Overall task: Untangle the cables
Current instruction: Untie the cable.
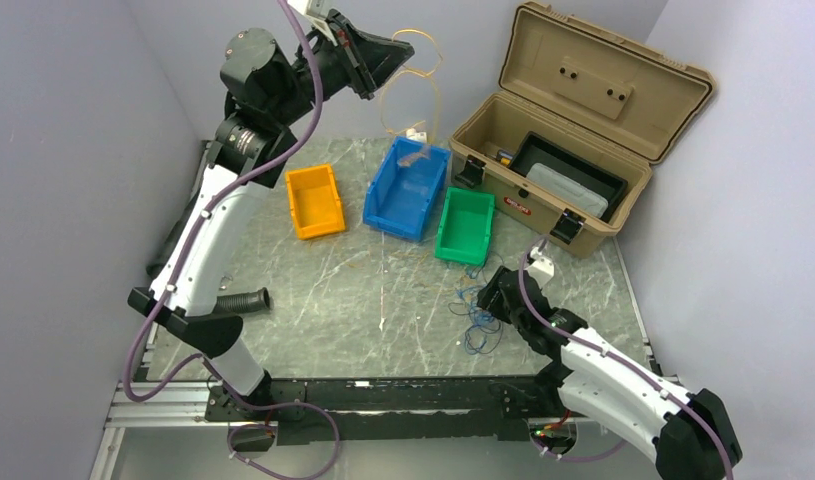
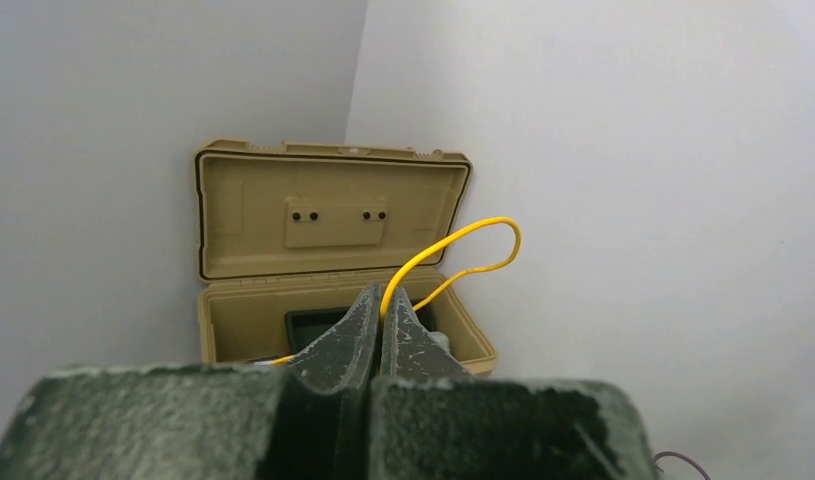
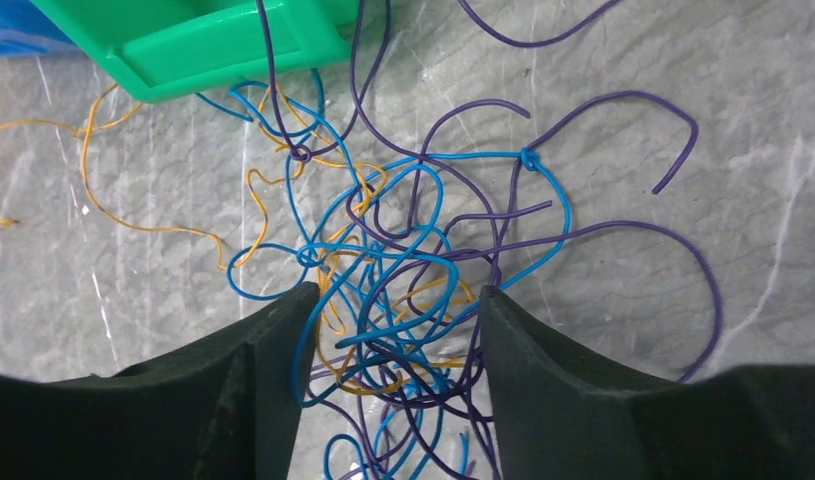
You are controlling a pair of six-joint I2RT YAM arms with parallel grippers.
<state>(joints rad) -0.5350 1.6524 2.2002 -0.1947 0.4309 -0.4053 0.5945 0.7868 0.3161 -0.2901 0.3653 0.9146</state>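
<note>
My left gripper [image 1: 403,50] is raised high at the back, above the bins. It is shut on a yellow cable [image 1: 438,52] that loops out of the tips and hangs down toward the blue bin. In the left wrist view the jaws [image 2: 383,300] pinch that yellow cable [image 2: 463,240]. A tangle of blue, purple and yellow-orange cables [image 1: 475,312] lies on the table in front of the green bin. My right gripper [image 1: 495,296] is low over it. It is open, and its jaws [image 3: 395,300] straddle the tangle [image 3: 413,230].
An orange bin [image 1: 315,200], a blue bin [image 1: 408,188] and a green bin [image 1: 465,226] stand in a row at mid-table. An open tan toolbox [image 1: 573,130] stands at the back right. A black corrugated hose [image 1: 245,300] lies at the left. Thin yellow strands [image 3: 113,215] trail left of the tangle.
</note>
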